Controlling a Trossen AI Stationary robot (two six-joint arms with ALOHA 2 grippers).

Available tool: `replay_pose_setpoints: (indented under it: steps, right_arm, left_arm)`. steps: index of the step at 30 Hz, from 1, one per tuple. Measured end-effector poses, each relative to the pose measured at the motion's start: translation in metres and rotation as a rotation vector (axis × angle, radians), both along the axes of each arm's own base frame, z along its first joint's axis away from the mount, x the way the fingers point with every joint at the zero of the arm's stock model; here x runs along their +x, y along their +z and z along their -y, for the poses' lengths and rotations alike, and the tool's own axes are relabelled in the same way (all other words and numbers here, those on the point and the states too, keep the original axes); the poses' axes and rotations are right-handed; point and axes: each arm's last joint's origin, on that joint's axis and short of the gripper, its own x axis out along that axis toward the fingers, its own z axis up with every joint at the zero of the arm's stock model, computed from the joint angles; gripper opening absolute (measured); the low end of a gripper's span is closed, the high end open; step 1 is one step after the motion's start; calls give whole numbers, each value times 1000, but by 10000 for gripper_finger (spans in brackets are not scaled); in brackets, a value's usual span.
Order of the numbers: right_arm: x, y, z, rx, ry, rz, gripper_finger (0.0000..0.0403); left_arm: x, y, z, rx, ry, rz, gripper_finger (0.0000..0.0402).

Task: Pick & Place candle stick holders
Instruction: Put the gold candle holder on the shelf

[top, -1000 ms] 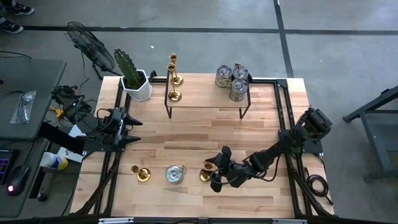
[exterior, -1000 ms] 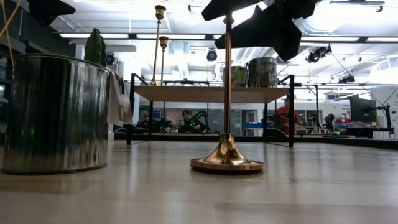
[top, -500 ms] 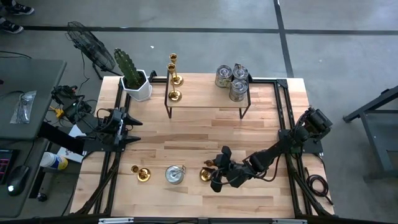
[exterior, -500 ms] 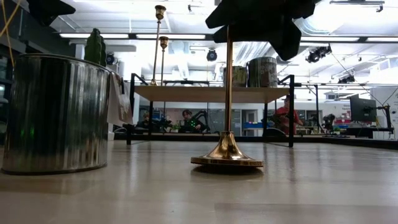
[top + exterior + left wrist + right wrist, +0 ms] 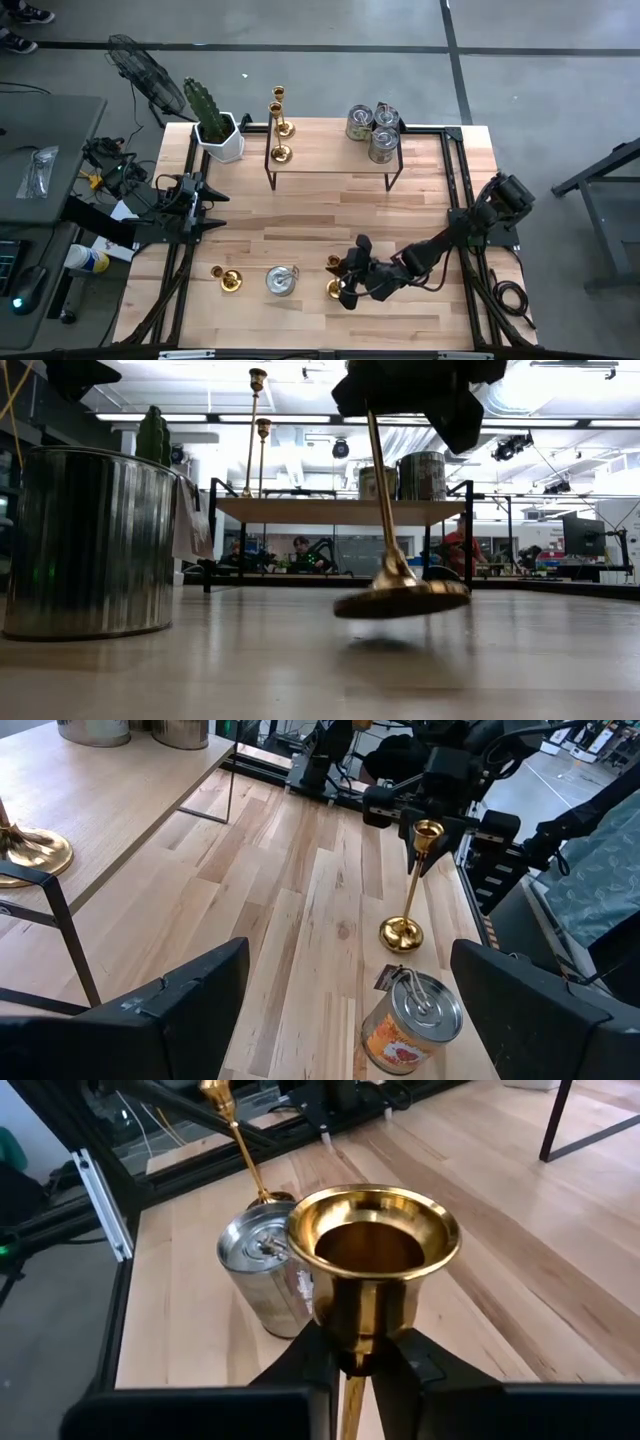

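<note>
A pale wooden surface (image 5: 320,200) holds the scene, seen from above, with a dark robot arm at each side. The right hand (image 5: 345,285) reaches over the near part of the surface and is clamped on the slim stem of a gold candlestick (image 5: 398,575), just below its cup. From table height that candlestick hangs tilted, its round base lifted clear of the wood with a shadow beneath it. Just beside it stands a squat silver holder (image 5: 281,280), upright on the surface, and farther toward the left side a second gold candlestick (image 5: 226,278) stands near the front edge. The left hand (image 5: 205,208) waits at the left edge of the surface, well apart from everything, its fingers spread wide and holding nothing. Along the far side stands a low black-legged wooden shelf (image 5: 330,147). On its left end stand two more gold candlesticks (image 5: 280,125), upright and close together; on its right end sits a cluster of three silver holders (image 5: 372,128). A white hexagonal pot with a green cactus (image 5: 214,127) sits at the far left corner. In the room beyond the surface, people sit at distant benches.
</note>
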Motion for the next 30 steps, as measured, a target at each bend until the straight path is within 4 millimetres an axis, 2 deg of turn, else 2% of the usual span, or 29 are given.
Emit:
replay_pose_setpoints:
  steps: [5, 10, 14, 25, 30]
  right_arm:
    - [4, 14, 9, -1, -7, 67, 31]
    - [8, 39, 26, -28, -23, 162, 28]
    - [11, 63, 47, -59, -64, 210, 28]
    - [22, 149, 110, -274, -125, 297, 29]
    - [26, 173, 148, -303, -140, 293, 29]
  left_arm:
    - [0, 0, 0, 0, 0, 0, 342]
    - [0, 0, 0, 0, 0, 0, 342]
    - [0, 0, 0, 1, 0, -1, 342]
    - [0, 0, 0, 0, 0, 0, 342]
    - [0, 0, 0, 0, 0, 0, 342]
